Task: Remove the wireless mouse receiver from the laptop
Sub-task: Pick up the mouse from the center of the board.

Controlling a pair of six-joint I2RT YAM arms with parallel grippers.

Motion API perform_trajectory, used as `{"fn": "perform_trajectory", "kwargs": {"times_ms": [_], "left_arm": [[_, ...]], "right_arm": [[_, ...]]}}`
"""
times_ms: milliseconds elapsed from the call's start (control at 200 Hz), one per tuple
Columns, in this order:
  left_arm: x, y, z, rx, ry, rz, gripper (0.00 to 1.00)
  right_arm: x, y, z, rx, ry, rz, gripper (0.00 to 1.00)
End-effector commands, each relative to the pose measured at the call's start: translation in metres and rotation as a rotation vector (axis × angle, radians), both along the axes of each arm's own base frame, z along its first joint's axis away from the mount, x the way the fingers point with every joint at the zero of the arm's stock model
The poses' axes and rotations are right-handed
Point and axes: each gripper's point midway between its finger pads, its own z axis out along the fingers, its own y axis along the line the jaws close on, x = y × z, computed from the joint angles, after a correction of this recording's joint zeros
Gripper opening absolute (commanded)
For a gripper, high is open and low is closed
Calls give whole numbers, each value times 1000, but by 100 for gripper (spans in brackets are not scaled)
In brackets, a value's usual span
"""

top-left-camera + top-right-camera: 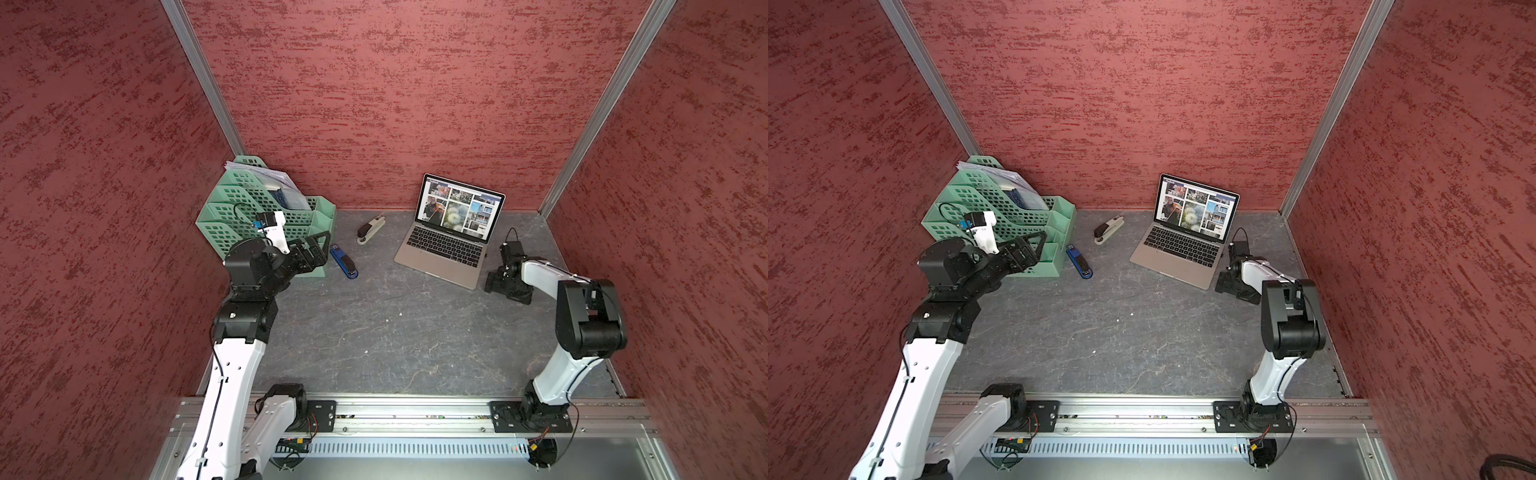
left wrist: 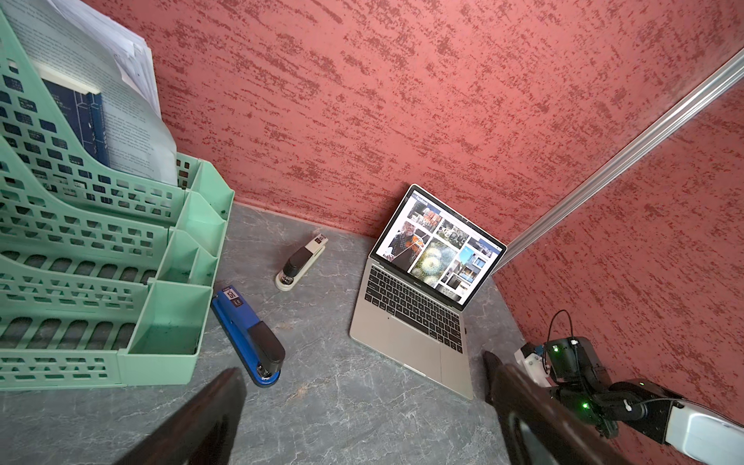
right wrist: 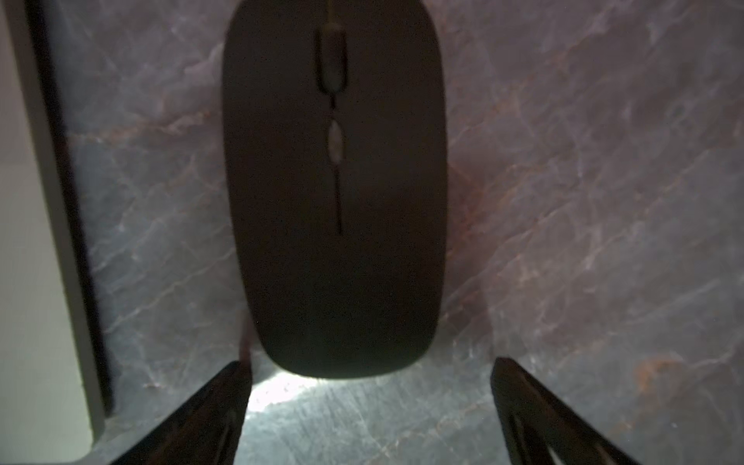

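At the far left stands a green desk organiser (image 1: 266, 216) with papers in its back slot. The left gripper (image 1: 318, 251) hovers just in front of it, jaws spread wide and holding nothing. Next along the grey table (image 1: 395, 324) lie a blue stapler (image 1: 344, 262) and, nearer the back wall, a white-and-black stapler (image 1: 371, 228), the two apart from each other. Then comes the laptop (image 1: 449, 245), lid up, its screen showing a grid of photos. In the left wrist view a tiny dark nub on its right side edge looks like the wireless mouse receiver (image 2: 465, 331), plugged in (it is too small to be sure). Just right of the laptop the right gripper (image 3: 368, 364) sits low over the table, jaws wide apart and empty, with a black mouse (image 3: 334, 181) lying just ahead of its fingertips.
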Motion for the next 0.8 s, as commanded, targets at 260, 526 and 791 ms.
{"fn": "perform_trajectory", "kwargs": {"times_ms": [260, 526, 791], "left_arm": [[7, 8, -5, 35, 19, 43, 100], [12, 4, -11, 23, 44, 35, 100], [12, -1, -18, 34, 63, 30, 100]], "right_arm": [[31, -2, -1, 23, -14, 20, 97], [21, 4, 0, 53, -8, 17, 84], [21, 3, 1, 45, -15, 33, 73]]}}
